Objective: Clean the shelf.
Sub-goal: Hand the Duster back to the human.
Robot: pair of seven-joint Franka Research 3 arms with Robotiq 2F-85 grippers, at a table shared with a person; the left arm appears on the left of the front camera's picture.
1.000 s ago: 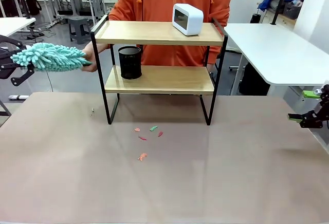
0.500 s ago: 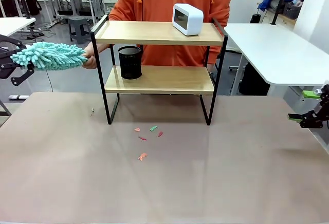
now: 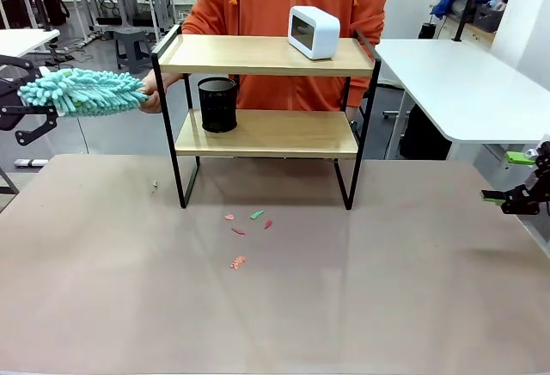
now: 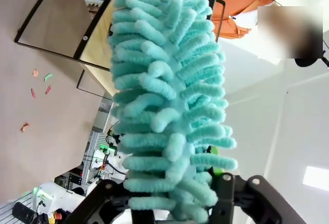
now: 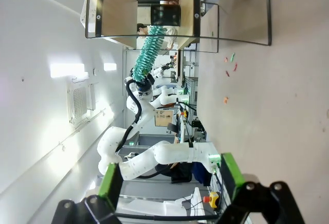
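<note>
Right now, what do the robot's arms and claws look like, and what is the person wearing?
The arms are white and rounded. Each gripper is black with two fingers and green pads: the right gripper, the left gripper. The person wears an orange hooded top with long sleeves and orange drawstrings.

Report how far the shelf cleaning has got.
Done: the shelf boards are clear of bits. In hand: the person's hand holds one end of the teal duster, its other end between the left gripper fingers. Left: only for the person to take the duster back.
</note>
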